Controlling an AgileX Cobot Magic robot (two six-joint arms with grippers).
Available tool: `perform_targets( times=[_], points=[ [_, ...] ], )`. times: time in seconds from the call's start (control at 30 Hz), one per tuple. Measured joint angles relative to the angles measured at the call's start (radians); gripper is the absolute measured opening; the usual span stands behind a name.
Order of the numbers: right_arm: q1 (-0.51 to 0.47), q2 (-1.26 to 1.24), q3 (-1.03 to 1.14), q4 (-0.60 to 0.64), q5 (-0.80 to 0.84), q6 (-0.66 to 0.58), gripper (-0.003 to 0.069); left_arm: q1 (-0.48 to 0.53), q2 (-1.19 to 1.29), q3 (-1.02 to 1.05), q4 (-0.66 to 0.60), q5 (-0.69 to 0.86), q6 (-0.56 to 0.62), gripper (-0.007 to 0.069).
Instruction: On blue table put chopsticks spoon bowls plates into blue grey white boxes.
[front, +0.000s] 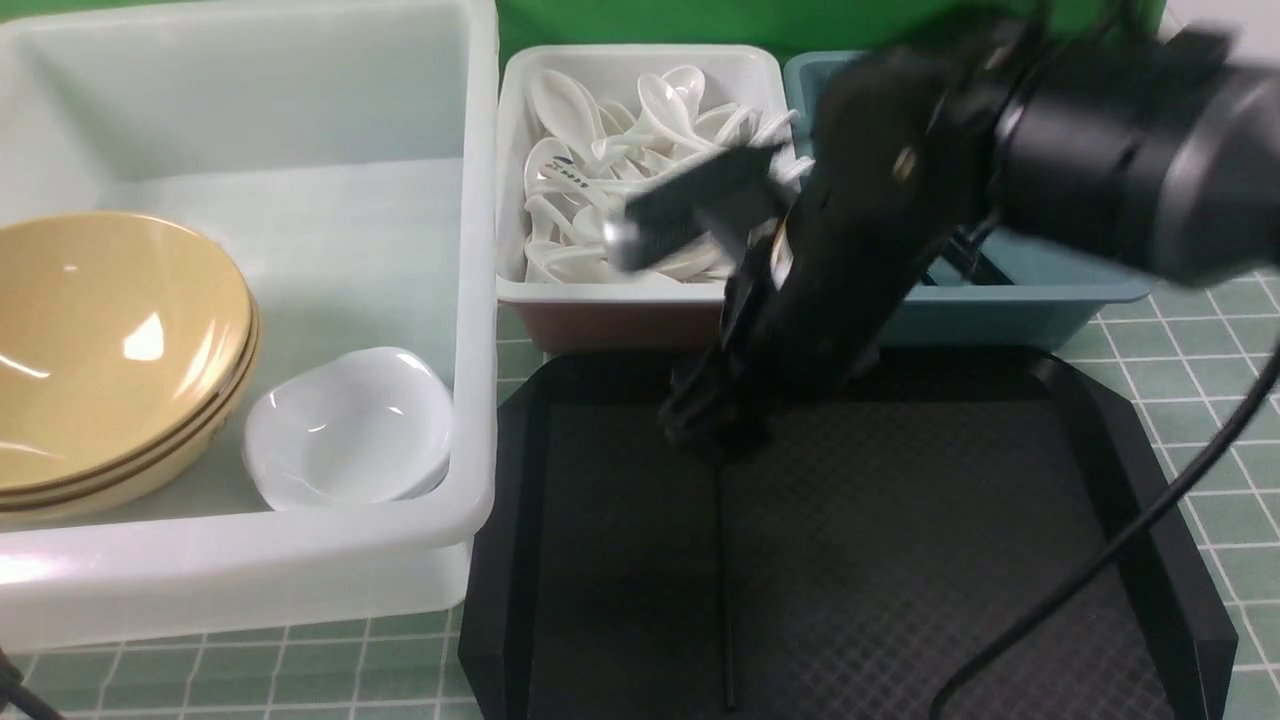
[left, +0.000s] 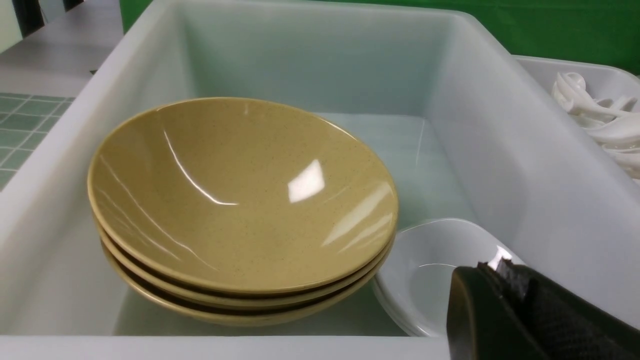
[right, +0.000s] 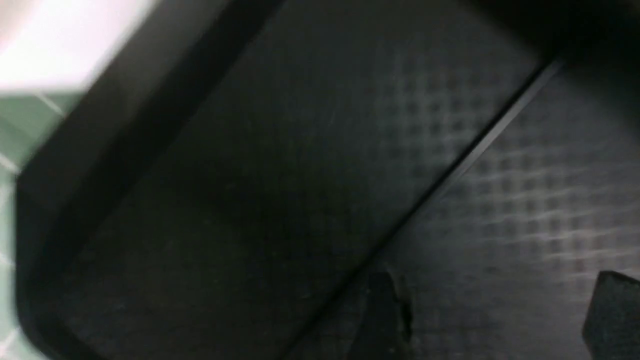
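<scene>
Looking over a pale green-blue tiled surface (front: 1200, 420) crossed by white grid lines, closed off at the back by a flat green backdrop (front: 700, 20). Taking the black textured tray (front: 900, 600) as the centre of everything.

Left of the tray, just beside its edge: a big translucent white tub (front: 470, 300) holding three stacked tan bowls (front: 110, 340) and, on the side nearer the tray, a small nest of white plates (front: 345, 430). Behind the tray: a white box (front: 600, 290) heaped with white spoons (front: 590, 130), and next to it a blue-grey box (front: 1000, 315). On the tray itself, running down its middle: one thin black chopstick (front: 726, 600).

Low over the tray's far half, at the chopstick's far end: the right claw (front: 710, 425), spread wide and gripping nothing. From its wrist camera, one finger (right: 385, 320) close beside the stick; contact impossible to judge. Away to the tray's left, in front of the plates: the left claw (left: 492, 270), pressed shut with nothing seen in it, shown only by its own wrist camera.

Badly blurred: the right arm (front: 1100, 150), screening much of the blue-grey box and whatever lies inside. Cut off by the frame: the tub's left side and the tray's near edge.
</scene>
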Motion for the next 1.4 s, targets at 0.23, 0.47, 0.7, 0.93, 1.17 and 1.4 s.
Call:
perform_targets(
  times=[0.23,0.47,0.7,0.93,1.17,1.4],
  points=[
    [0.008,0.136,0.029,0.032,-0.099,0.032,0.0527,0.0,0.0,0.0,0.0,0.0,0.0,0.0001],
    [0.013,0.205,0.018,-0.007,-0.094,0.035,0.0396,0.0,0.0,0.0,0.0,0.0,0.0,0.0001],
    [0.013,0.205,0.017,-0.024,-0.094,0.02,0.009,0.0,0.0,0.0,0.0,0.0,0.0,0.0001],
    [0.055,0.037,0.036,-0.016,-0.054,-0.001,0.0062,0.0,0.0,0.0,0.0,0.0,0.0,0.0001],
    [0.055,-0.382,0.036,-0.227,-0.173,0.059,0.0062,0.0,0.0,0.0,0.0,0.0,0.0,0.0001],
    [-0.184,-0.544,0.028,-0.73,-0.57,0.469,0.0061,0.0,0.0,0.0,0.0,-0.004,0.0,0.0001]
  ],
)
